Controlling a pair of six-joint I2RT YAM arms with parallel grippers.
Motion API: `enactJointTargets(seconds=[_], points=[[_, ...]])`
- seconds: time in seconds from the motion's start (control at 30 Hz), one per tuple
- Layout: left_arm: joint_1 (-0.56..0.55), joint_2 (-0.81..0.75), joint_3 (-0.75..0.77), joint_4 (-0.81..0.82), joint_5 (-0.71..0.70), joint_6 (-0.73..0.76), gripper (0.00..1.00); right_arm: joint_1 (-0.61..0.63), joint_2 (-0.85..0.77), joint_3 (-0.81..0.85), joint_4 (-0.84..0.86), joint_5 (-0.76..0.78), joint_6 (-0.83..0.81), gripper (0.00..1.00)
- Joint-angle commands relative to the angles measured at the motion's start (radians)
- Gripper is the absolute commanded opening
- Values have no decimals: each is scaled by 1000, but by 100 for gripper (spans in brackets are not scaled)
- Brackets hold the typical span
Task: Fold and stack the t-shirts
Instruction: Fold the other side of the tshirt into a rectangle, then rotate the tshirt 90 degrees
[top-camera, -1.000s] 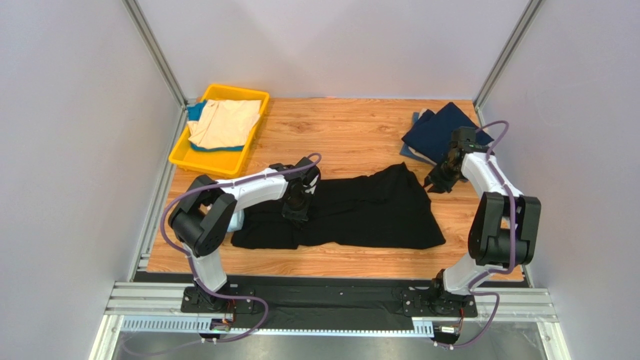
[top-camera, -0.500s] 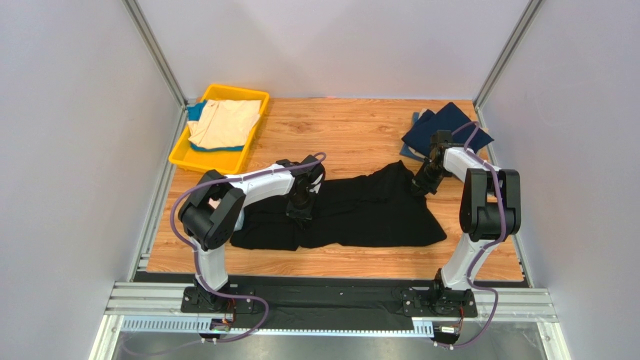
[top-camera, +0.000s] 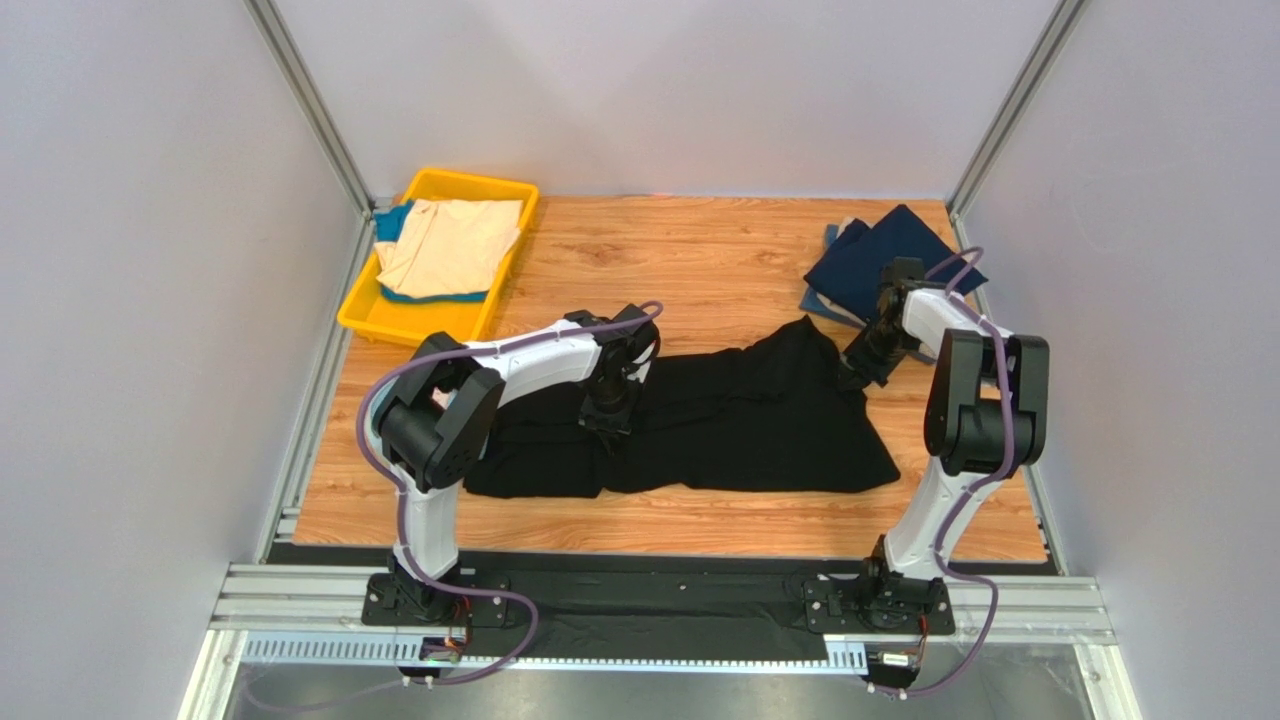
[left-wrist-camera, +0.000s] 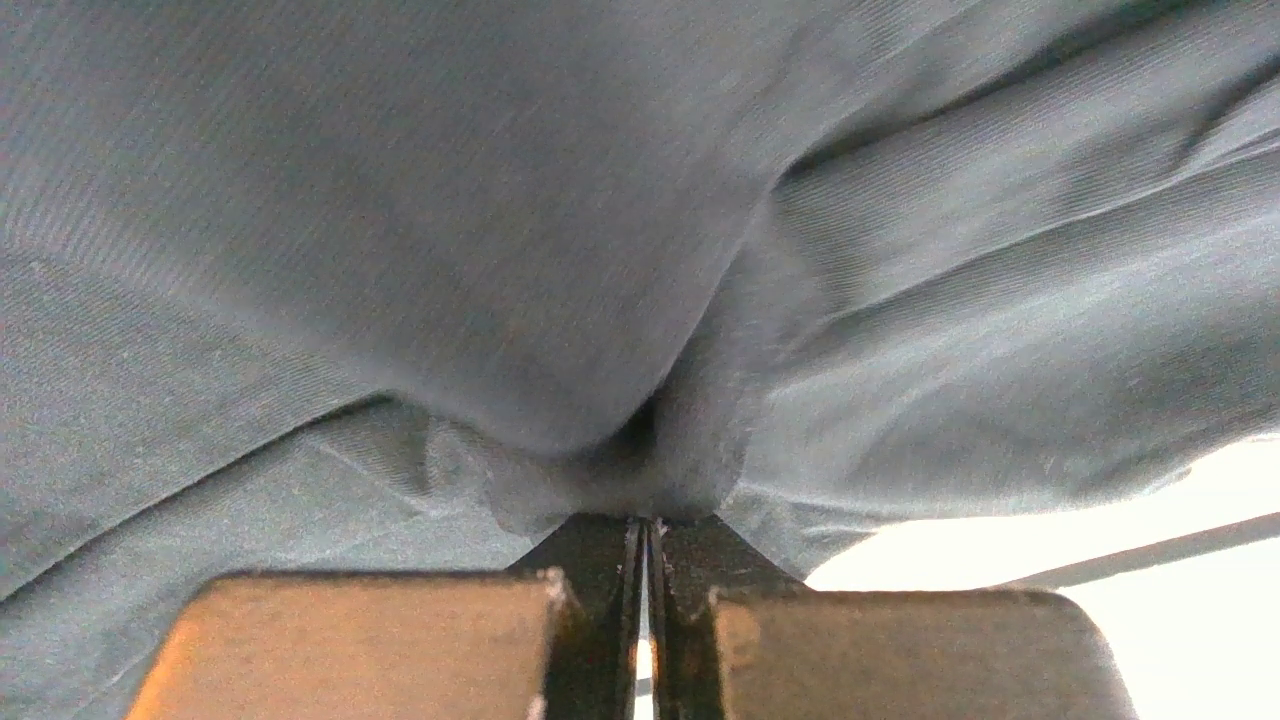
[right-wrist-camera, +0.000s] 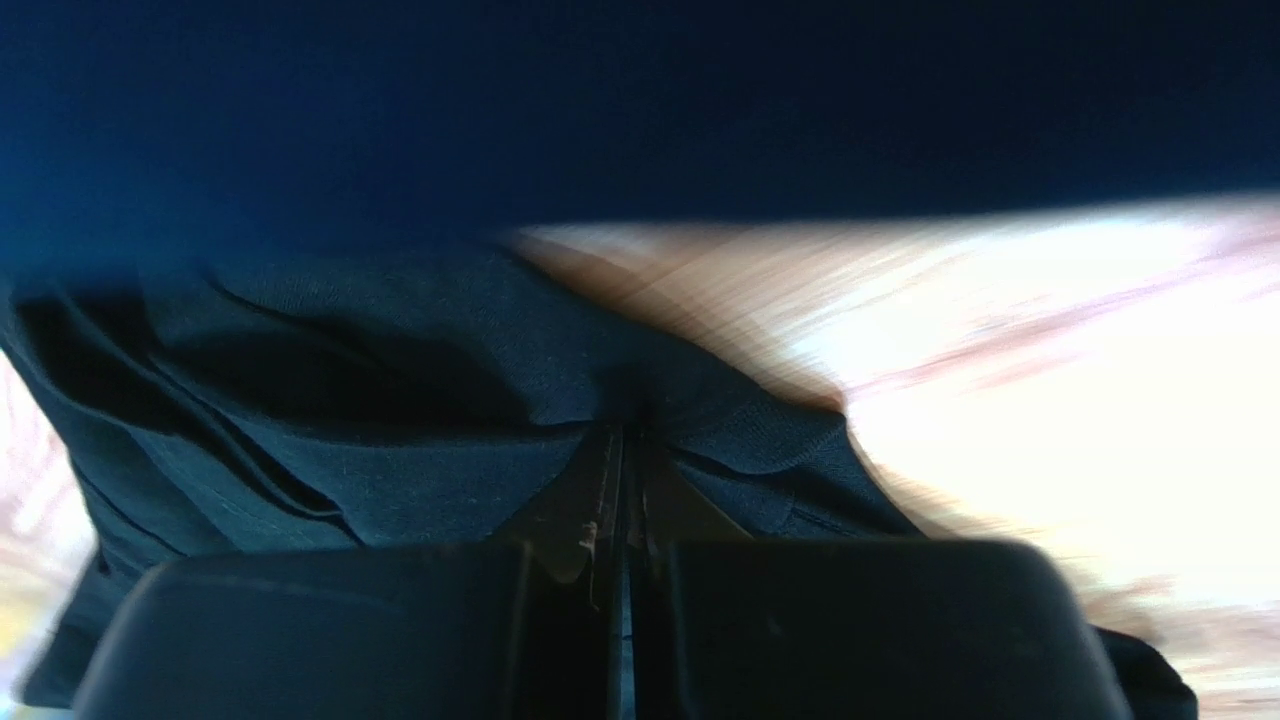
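At the far left corner of the wooden table (top-camera: 706, 270) sits a yellow plastic tray (top-camera: 398, 327), holding a folded beige cloth t-shirt (top-camera: 448, 245) with a teal cloth (top-camera: 392, 222) showing beneath it. Near the middle of the table, a large black cloth t-shirt (top-camera: 736, 428) lies spread out and rumpled, running from left to right. The left end effector (top-camera: 609, 408) is down on its left part, and the left wrist view shows the jaws pressed together on a pinched ridge of the black fabric. The right end effector (top-camera: 858, 371) is at the shirt's far right edge, its jaws likewise closed on a fold of the black cloth. Just beyond it, at the far right corner, lies a folded navy blue cloth t-shirt (top-camera: 879, 258).
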Motion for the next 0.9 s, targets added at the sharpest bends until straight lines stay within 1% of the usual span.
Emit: enactJointTargets(seconds=[0.0,0.03,0.07,0.17,0.33,0.4,0.43,0.47,0.57,0.63,0.67,0.7,0.87], points=[[1,74,23,87,-82,35,0,-105,14,-30,-5,98,-13,0],[4,78,29,86,-80,40,0,-117,11,-34,-5,98,-15,0],[4,79,35,83,-76,40,0,-129,0,-38,0,60,-13,0],[4,99,75,66,-66,49,0,-129,-23,-40,1,60,-7,0],[4,154,185,23,-56,69,0,-134,-52,-38,-2,60,-10,0],[4,180,236,8,-36,81,0,-138,-54,-24,0,28,-19,0],[4,188,251,5,-28,86,2,-138,-55,-21,-2,14,-24,0],[4,196,267,-4,-13,90,8,-140,-66,-18,0,-3,-25,0],[-2,216,328,-23,6,98,14,-142,-118,-14,6,-57,-33,12],[-8,220,345,-29,27,107,15,-140,-182,-9,5,-91,-35,14],[-14,220,354,-34,33,110,18,-142,-204,-4,-2,-97,-38,17],[-16,216,357,-34,41,115,19,-142,-227,3,-9,-103,-36,18],[-20,177,356,-49,56,126,20,-140,-362,86,-106,-103,-45,22]])
